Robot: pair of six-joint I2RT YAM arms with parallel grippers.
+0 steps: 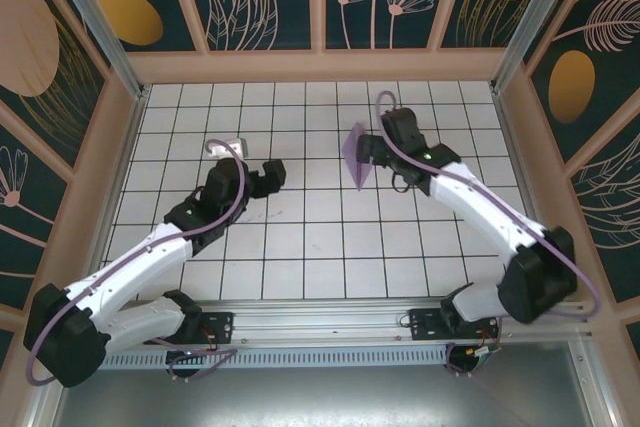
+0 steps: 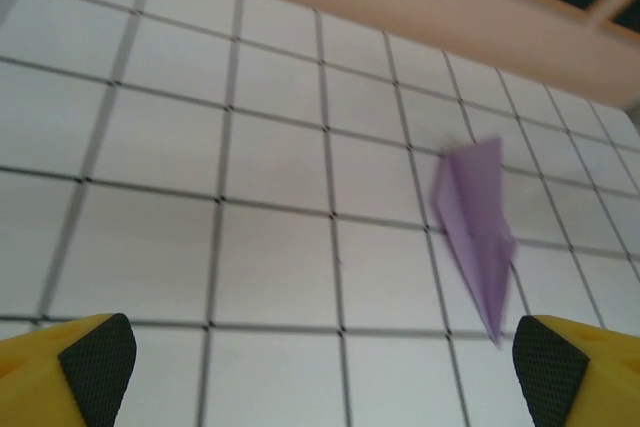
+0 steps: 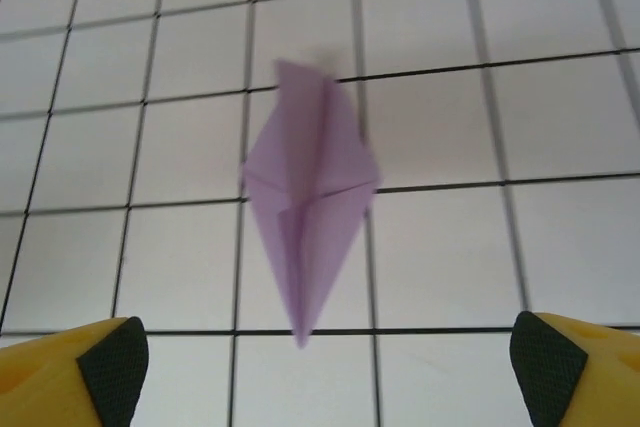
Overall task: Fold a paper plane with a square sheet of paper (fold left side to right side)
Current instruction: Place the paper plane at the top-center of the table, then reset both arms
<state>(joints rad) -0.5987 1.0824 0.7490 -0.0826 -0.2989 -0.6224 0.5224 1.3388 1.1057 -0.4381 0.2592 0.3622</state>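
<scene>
The paper plane (image 1: 355, 155) is a slim lavender dart with a centre crease, its point toward the near edge, over the white tiles at the middle back of the table. My right gripper (image 1: 370, 152) is just to its right, open. In the right wrist view the plane (image 3: 305, 217) is blurred and sits ahead of the wide-apart right gripper (image 3: 330, 372), touching neither pad; I cannot tell whether it rests on the table. My left gripper (image 1: 272, 175) stands open to the plane's left. From the left wrist, the plane (image 2: 478, 227) lies ahead and to the right of the left gripper (image 2: 322, 377).
A white gridded table (image 1: 300, 237) is boxed in by tall wood-framed panels (image 1: 320, 67) at the back and sides, with metal posts at the back corners. Both arms reach in from the rail (image 1: 330, 332) at the near edge.
</scene>
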